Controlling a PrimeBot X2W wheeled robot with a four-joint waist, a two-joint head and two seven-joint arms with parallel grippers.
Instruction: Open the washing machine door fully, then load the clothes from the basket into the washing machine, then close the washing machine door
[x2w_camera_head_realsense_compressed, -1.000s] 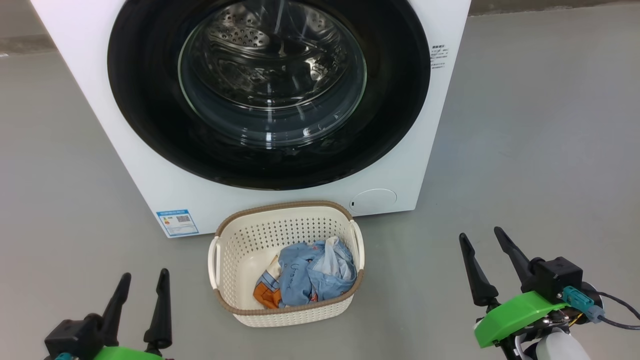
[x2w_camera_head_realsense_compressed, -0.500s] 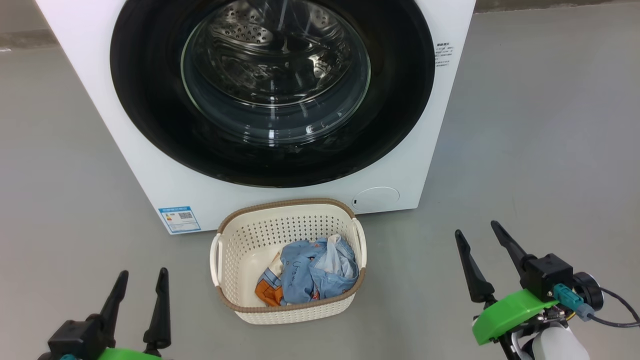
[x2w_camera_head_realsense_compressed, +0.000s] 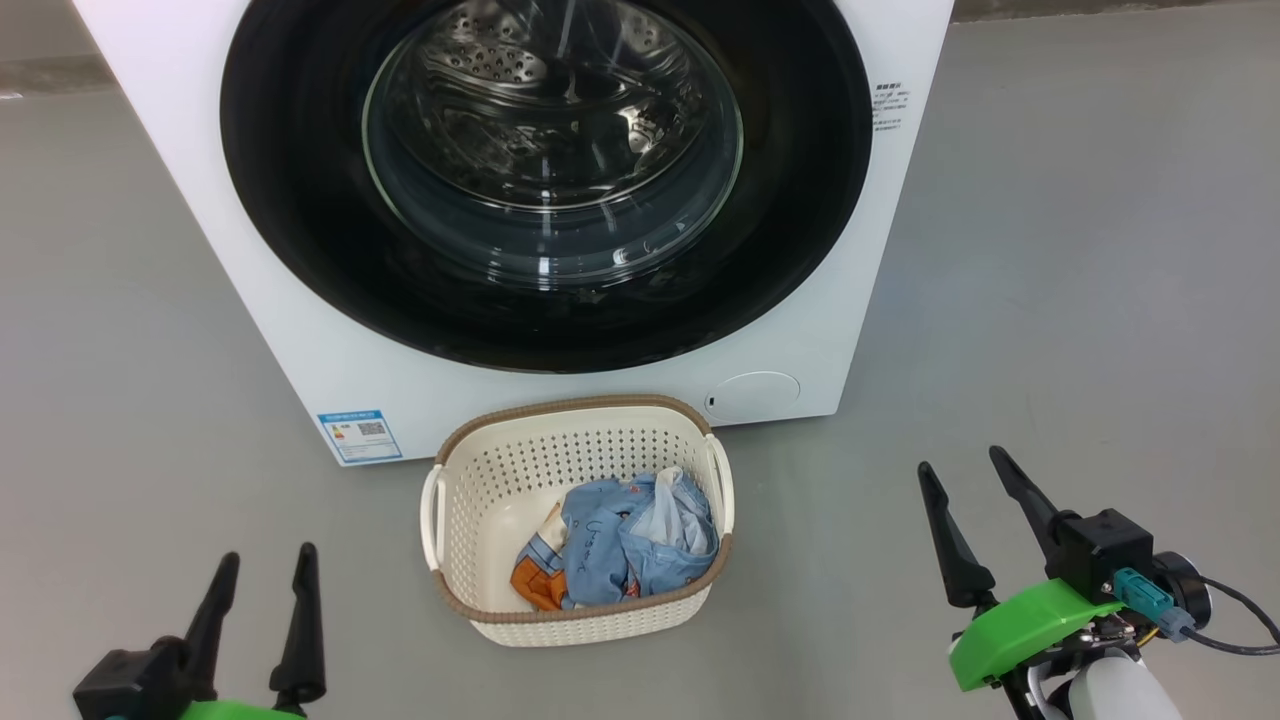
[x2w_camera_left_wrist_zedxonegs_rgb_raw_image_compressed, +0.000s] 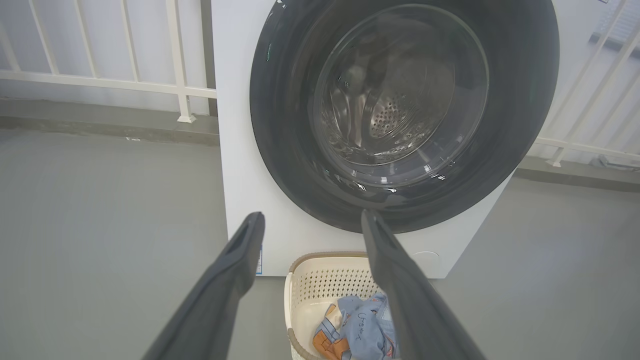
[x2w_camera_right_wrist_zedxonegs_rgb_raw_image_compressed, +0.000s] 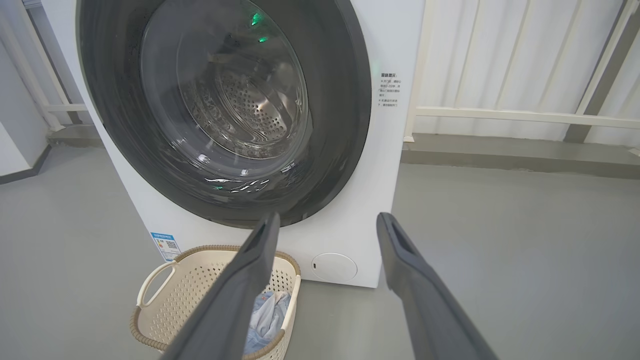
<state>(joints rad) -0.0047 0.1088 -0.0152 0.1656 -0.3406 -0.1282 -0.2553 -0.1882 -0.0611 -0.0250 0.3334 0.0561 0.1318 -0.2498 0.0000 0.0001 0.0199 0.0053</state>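
The basket (x2w_camera_head_realsense_compressed: 590, 630) stands on the floor (x2w_camera_head_realsense_compressed: 1080, 250) just before the washing machine (x2w_camera_head_realsense_compressed: 420, 400), with the clothes (x2w_camera_head_realsense_compressed: 625, 545) in its near right corner.

The left gripper (x2w_camera_head_realsense_compressed: 267, 558) sits low at the near left. Its two dark fingers point up, spread apart, holding nothing. The right gripper (x2w_camera_head_realsense_compressed: 961, 460) sits at the near right, a bit farther out. Its fingers lean left, wide apart and empty too. A green piece (x2w_camera_head_realsense_compressed: 1020, 625) wraps the right wrist.
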